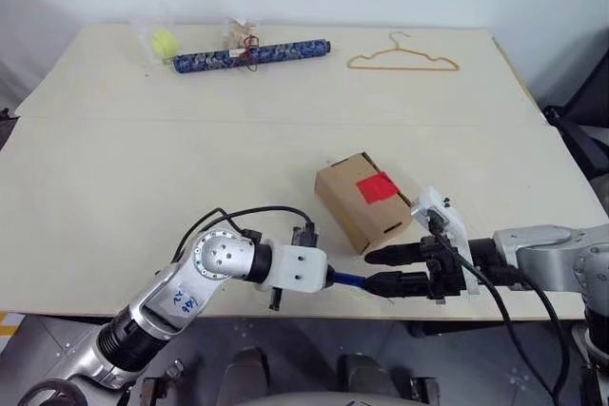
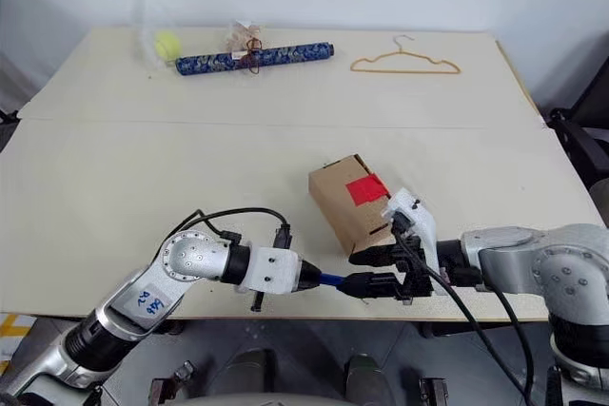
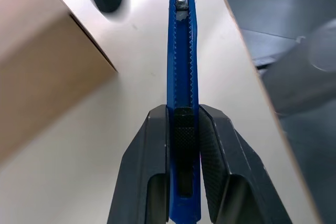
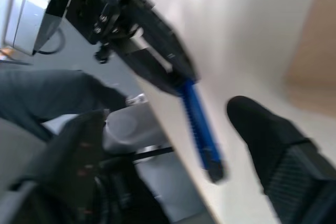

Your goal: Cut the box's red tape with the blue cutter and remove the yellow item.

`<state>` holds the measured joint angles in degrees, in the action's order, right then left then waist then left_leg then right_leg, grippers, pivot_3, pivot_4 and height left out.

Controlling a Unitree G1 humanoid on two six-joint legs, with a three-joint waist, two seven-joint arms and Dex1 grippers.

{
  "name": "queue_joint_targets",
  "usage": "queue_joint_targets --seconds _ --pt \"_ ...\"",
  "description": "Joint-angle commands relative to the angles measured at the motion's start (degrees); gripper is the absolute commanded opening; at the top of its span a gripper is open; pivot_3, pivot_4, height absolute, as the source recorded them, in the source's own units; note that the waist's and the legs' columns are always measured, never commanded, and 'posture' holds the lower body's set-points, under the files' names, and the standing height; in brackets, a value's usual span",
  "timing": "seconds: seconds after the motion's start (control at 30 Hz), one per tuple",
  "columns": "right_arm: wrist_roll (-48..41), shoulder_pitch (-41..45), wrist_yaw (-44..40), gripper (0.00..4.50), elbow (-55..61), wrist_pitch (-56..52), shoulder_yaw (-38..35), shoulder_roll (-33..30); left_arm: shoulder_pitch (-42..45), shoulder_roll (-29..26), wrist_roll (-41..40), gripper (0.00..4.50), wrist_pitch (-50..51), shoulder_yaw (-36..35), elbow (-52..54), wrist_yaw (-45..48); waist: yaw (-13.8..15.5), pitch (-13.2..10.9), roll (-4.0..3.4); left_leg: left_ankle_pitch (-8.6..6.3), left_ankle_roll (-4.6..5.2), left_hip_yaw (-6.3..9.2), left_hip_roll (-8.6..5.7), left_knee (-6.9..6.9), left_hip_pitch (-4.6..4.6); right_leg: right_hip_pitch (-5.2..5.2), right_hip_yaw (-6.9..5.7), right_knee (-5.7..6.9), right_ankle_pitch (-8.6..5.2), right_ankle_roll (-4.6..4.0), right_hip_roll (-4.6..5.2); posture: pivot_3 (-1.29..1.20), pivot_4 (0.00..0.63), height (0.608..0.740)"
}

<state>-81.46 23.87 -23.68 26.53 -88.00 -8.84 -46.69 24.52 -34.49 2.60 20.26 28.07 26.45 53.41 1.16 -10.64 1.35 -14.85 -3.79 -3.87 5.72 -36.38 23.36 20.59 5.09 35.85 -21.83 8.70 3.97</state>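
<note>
The left claw [image 1: 333, 279], low in the centre of the head view, is pinching the blue cutter [image 3: 182, 72] by its rear end between both fingers, with the tip pointing right toward the right claw [image 1: 381, 268]. That claw sits just beyond the tip with its two black fingers spread, one above and one below the line of the cutter and neither closed on it. Just above both claws, right of centre on the bench [image 1: 143, 168], rests the box [image 1: 360, 200], tilted, with the red tape [image 1: 377, 186] facing up and unbroken. The yellow item is presumably inside. Along the far edge lie a yellow-green ball in clear wrap [image 1: 164, 41], a dark blue patterned roll [image 1: 252, 54] and a wire hanger [image 1: 402, 60]. The step looks like readying the cutter, perhaps exposing its blade or passing it across. Next, the right claw needs to close on the cutter or steady the box before cutting.
</note>
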Motion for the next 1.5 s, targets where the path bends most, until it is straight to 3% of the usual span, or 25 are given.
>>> queue_joint_targets --seconds 0.03,0.37,0.67,0.77,0.87,1.0,1.03,1.13,1.37,1.5 --pt "-7.88 0.97 7.95 4.21 -2.10 0.25 2.54 -2.00 0.91 1.35 0.87 0.45 -0.53 0.41 1.73 -0.51 0.00 0.00 0.00 0.00 -0.01 -0.03 0.00 -0.07 0.08 0.10 0.03 0.04 0.05 0.10 0.00 0.00 0.150 0.740" --pt "-28.86 1.72 29.31 4.21 -9.08 13.74 16.07 -7.62 1.85 3.00 2.13 0.45 -0.84 0.63 0.88 0.03 -0.95 -0.02 0.04 -0.01 0.05 -0.17 0.07 -0.14 0.07 0.21 0.24 0.05 0.19 0.38 -0.10 0.00 0.150 0.740" --pt "-31.54 2.88 32.02 4.21 -9.70 18.41 19.76 -8.32 2.68 4.22 2.72 0.45 -0.70 1.16 -0.28 0.14 -1.33 -0.02 0.03 -0.01 0.07 -0.24 0.14 -0.12 0.26 0.49 0.34 0.11 0.21 0.43 -0.16 0.00 0.150 0.740" --pt "-31.54 2.50 32.12 3.67 -9.28 18.80 20.22 -8.52 2.90 4.89 2.96 0.45 -0.10 1.17 -0.35 -0.09 -1.28 -0.02 0.03 0.03 0.02 -0.25 0.20 -0.45 0.77 0.99 0.36 0.33 0.23 0.47 -0.22 0.00 0.150 0.740" --pt "-31.54 2.53 32.21 2.54 -9.24 19.06 20.48 -8.42 3.02 5.07 3.07 0.45 -0.09 1.16 -0.47 -0.02 -1.30 -0.02 0.03 0.01 0.05 -0.25 0.22 -0.64 0.82 1.03 0.43 0.41 0.25 0.49 -0.25 0.00 0.150 0.740" --pt "-31.54 2.59 32.25 1.40 -9.11 19.40 21.02 -8.13 3.67 5.47 3.33 0.45 0.01 1.16 -0.98 -0.15 -1.29 -0.02 0.03 -0.05 0.15 -0.26 0.21 -0.69 0.81 1.02 0.46 0.44 0.26 0.51 -0.26 0.00 0.150 0.740" --pt "-31.54 2.53 32.06 0.91 -9.00 19.25 21.18 -8.25 3.83 5.59 3.37 0.45 0.13 1.15 -1.08 -0.19 -1.28 -0.02 0.03 -0.06 0.16 -0.26 0.21 -0.68 0.81 1.02 0.46 0.44 0.26 0.51 -0.27 0.00 0.150 0.740" --pt "-31.54 2.33 31.83 0.08 -8.74 19.12 21.59 -8.46 4.09 5.75 3.49 0.45 0.19 1.03 -1.25 -0.21 -1.26 -0.02 0.03 -0.06 0.16 -0.26 0.22 -0.68 0.81 1.02 0.46 0.44 0.26 0.52 -0.28 0.00 0.150 0.740" --pt "-31.54 2.33 31.14 0.07 -9.09 18.76 22.25 -8.66 4.21 6.50 2.01 0.45 1.73 0.11 -1.05 0.13 -1.25 -0.02 0.03 -0.06 0.16 -0.26 0.22 -0.71 0.80 1.02 0.47 0.48 0.26 0.52 -0.28 0.00 0.150 0.740" --pt "-31.54 1.97 27.35 0.07 -7.94 18.02 21.07 -9.83 2.55 6.66 -2.51 1.76 8.13 -3.17 1.50 0.30 -1.24 -0.02 0.03 -0.05 0.16 -0.25 0.21 -0.73 0.81 1.02 0.48 0.51 0.27 0.52 -0.28 0.00 0.150 0.740"
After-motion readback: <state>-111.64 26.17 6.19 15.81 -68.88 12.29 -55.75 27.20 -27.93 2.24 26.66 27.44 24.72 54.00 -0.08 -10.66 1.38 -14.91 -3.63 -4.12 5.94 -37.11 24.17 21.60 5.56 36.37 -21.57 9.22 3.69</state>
